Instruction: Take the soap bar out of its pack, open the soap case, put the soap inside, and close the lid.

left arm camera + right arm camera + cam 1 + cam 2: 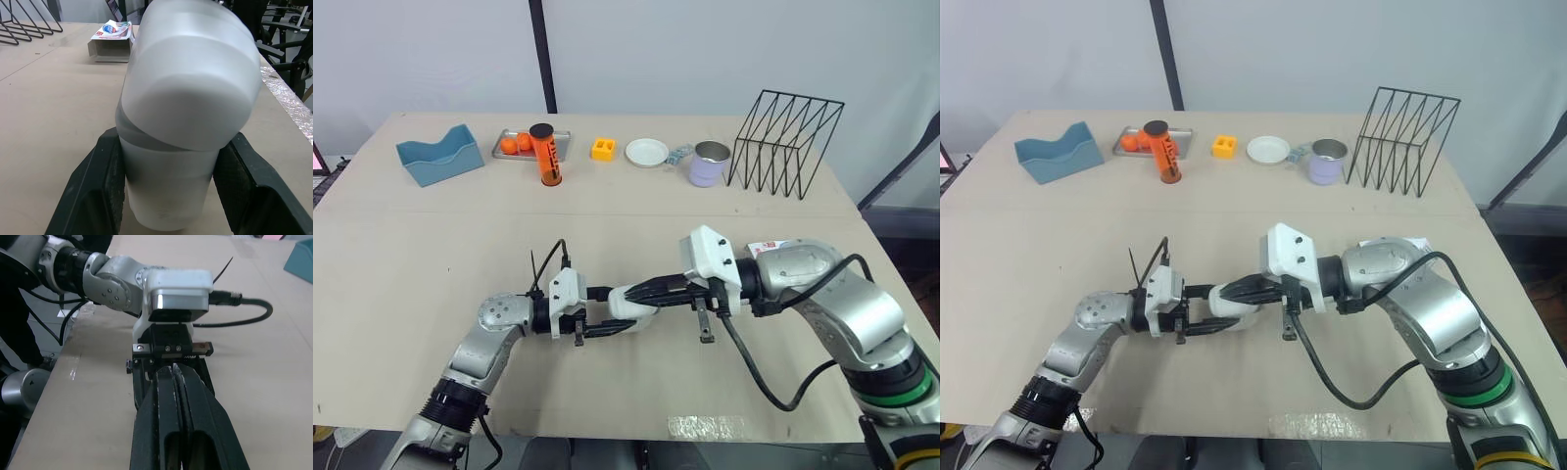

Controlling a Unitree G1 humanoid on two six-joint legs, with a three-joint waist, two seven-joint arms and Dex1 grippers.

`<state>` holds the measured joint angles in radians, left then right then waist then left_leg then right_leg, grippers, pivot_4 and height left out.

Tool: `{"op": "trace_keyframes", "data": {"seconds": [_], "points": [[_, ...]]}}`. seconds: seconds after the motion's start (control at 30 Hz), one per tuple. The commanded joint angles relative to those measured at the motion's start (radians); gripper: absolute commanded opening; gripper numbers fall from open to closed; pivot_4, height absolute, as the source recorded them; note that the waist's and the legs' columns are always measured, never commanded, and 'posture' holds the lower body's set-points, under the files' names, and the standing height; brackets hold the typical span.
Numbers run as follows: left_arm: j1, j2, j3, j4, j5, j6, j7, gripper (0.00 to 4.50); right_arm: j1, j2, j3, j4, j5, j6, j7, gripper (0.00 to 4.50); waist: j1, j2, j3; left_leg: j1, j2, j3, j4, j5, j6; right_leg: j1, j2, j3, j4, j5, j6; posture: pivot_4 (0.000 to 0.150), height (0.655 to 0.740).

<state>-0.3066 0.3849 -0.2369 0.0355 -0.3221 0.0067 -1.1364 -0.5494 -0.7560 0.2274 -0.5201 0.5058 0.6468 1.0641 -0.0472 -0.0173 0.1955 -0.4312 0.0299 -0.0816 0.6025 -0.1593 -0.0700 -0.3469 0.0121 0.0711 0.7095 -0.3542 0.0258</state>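
A white soap case (633,305) lies on its side just above the table, and my left gripper (628,315) is shut on its body. In the left wrist view the case (186,98) sits between the two black fingers (98,196), with its lid tilted slightly off the base. My right gripper (626,292) reaches in from the right with its fingers pressed together along the top of the case. In the right wrist view those fingertips (177,374) point at the left wrist. The soap pack (110,39) lies open-ended on the table behind my right arm (769,247).
Along the far edge stand a blue holder (438,157), a metal tray (514,145) with orange pieces, an orange bottle (546,155), a yellow block (603,149), a white plate (647,152), a purple cup (710,164) and a black wire rack (785,142).
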Motion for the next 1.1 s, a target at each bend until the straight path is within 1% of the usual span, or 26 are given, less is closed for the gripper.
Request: {"op": "trace_keyframes", "data": {"seconds": [0.03, 0.4, 0.77, 1.1], "points": [[0.016, 0.019, 0.006, -0.004, 0.015, 0.011, 0.010, 2.02, -0.033, -0.003, 0.005, -0.046, -0.004, 0.015, -0.007, 0.04, 0.000, 0.000, 0.000, 0.000, 0.000, 0.000, 0.000, 0.000, 0.000, 0.000, 0.000, 0.000, 0.000, 0.000, 0.000, 0.150, 0.7400], [0.016, 0.023, 0.005, -0.006, 0.013, 0.015, 0.010, 2.02, -0.121, -0.015, 0.017, -0.027, -0.019, 0.092, -0.007, 0.04, 0.000, 0.000, 0.000, 0.000, 0.000, 0.000, 0.000, 0.000, 0.000, 0.000, 0.000, 0.000, 0.000, 0.000, 0.000, 0.150, 0.7400], [0.010, 0.019, 0.003, -0.002, 0.014, 0.016, 0.014, 2.02, -0.074, -0.055, 0.036, -0.025, -0.046, 0.090, 0.013, 0.04, 0.000, 0.000, 0.000, 0.000, 0.000, 0.000, 0.000, 0.000, 0.000, 0.000, 0.000, 0.000, 0.000, 0.000, 0.000, 0.150, 0.7400], [0.015, 0.021, 0.003, -0.009, 0.013, 0.022, 0.016, 2.02, -0.069, -0.085, 0.030, -0.001, -0.076, 0.069, 0.019, 0.04, 0.000, 0.000, 0.000, 0.000, 0.000, 0.000, 0.000, 0.000, 0.000, 0.000, 0.000, 0.000, 0.000, 0.000, 0.000, 0.150, 0.7400]]}}
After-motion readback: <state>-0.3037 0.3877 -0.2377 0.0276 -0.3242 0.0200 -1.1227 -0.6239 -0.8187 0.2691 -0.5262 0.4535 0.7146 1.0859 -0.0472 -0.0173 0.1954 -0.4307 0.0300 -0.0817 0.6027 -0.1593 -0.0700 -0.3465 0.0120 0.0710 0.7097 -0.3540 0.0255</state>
